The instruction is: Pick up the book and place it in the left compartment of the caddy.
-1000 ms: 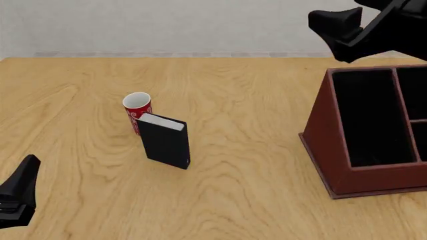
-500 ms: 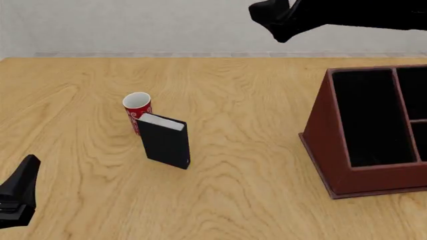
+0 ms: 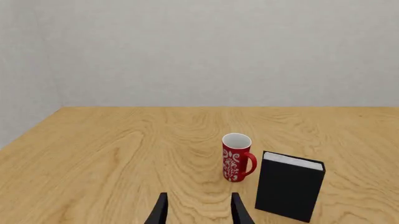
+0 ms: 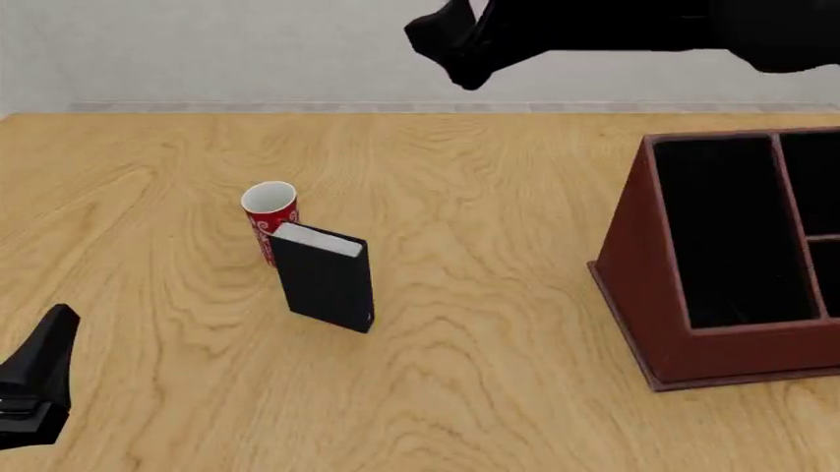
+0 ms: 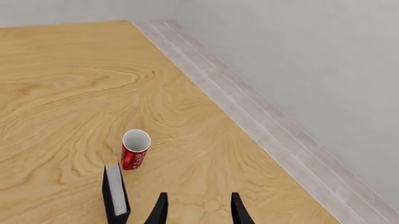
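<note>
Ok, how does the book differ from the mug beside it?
The book is a flat black slab with a white page edge on top; the mug is a round red cup, white-patterned, with a handle. The book stands slightly taller. Both stand upright on the table, close together.

A broad wooden table (image 4: 499, 197) fills the scene, pale oak with bold swirling grain running across it. At its far edge runs a light grey-tiled strip (image 5: 268, 121), and right behind that rises a plain off-white wall (image 4: 263, 49). Soft, even light falls across everything, leaving only faint shadows on the tabletop.
</note>
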You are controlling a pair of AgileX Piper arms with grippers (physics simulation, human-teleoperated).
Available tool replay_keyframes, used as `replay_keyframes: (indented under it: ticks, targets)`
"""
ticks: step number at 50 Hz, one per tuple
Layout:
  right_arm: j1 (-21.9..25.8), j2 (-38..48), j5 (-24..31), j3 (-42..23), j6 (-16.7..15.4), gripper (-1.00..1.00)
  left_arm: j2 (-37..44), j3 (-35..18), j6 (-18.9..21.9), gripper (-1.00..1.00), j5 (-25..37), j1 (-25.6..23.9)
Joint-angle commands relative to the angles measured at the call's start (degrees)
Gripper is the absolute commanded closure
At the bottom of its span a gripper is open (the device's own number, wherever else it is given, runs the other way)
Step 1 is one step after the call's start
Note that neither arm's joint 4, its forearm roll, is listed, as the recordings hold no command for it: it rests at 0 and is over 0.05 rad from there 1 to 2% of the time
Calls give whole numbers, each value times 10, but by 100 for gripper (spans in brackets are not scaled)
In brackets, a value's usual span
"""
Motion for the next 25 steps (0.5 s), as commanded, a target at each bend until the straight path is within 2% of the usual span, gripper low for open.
replay_keyframes:
  ticks: [1, 25]
  targets:
    - [26, 30, -4, -18, 8, -100, 0, 0, 0, -100, 0, 0]
    - [78, 73, -3, -51, 43, -100, 0, 0, 0, -100, 0, 0]
